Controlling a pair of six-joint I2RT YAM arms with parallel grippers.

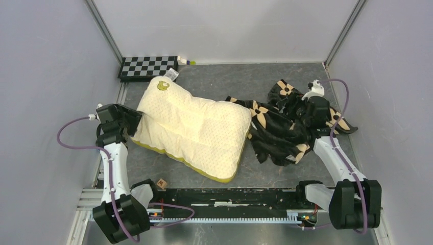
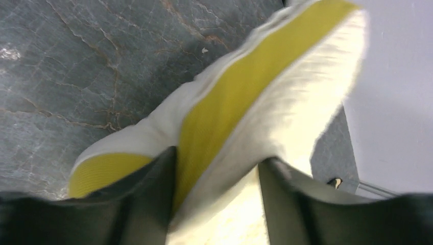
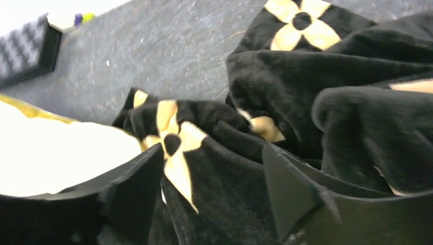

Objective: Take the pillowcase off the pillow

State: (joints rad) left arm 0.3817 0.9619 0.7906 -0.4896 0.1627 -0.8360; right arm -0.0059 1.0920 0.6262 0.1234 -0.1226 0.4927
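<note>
The cream-white quilted pillow (image 1: 194, 127) lies bare on the grey table, its yellow-olive side band (image 2: 230, 102) facing the front. The black pillowcase (image 1: 278, 130) with tan flowers lies crumpled in a heap to its right, touching the pillow's right end. My left gripper (image 1: 135, 120) is at the pillow's left edge. In the left wrist view its jaws (image 2: 214, 158) stand apart with the pillow's edge between them. My right gripper (image 1: 308, 115) is in the air above the heap. Its jaws (image 3: 212, 153) are spread wide over a fold of pillowcase (image 3: 230, 194), not pinching it.
A black-and-white checkerboard (image 1: 148, 67) lies at the back left, with a small white and yellow item (image 1: 186, 62) beside it. A small wooden cube (image 1: 162, 182) sits near the front rail (image 1: 230, 196). Grey walls close in on both sides.
</note>
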